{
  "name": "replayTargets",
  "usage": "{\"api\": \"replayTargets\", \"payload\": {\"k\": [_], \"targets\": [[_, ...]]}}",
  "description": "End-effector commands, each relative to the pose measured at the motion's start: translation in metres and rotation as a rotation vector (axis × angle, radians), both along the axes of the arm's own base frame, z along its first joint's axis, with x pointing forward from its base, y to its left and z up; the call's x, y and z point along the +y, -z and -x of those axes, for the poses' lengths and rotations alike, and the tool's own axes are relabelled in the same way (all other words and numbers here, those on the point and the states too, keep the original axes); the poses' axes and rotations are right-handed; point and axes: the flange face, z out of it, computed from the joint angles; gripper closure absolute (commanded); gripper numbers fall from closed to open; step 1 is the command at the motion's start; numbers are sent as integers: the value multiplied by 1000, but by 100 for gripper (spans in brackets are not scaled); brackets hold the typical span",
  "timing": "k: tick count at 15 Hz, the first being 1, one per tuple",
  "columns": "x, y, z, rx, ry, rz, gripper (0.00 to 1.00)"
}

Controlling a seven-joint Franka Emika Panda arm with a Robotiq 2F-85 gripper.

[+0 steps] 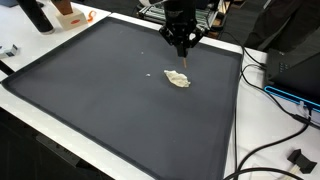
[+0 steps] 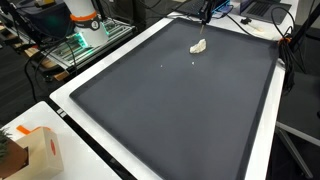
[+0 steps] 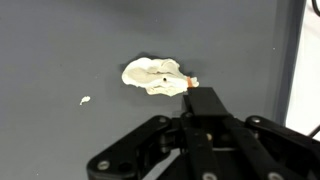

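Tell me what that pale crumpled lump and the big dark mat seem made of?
The cream crumpled lump looks like soft clay or dough, matte, with folds and ragged edges. The large dark grey mat looks like rubber or foam: dull, even, no glare.

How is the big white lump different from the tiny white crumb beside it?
The lump is much bigger than the crumb. The lump looks crumpled; the crumb is a plain speck. The lump lies by the gripper, the crumb apart. Both are pale, on the mat.
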Motion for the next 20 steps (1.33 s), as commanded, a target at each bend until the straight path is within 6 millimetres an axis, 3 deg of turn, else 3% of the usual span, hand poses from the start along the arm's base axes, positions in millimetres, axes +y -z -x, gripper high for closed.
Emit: {"api": "replayTargets", "payload": {"k": [1,20], "targets": [[1,10,2,-11,-30,-14,97],[-2,39,-4,-28,-33,-1,97]]}}
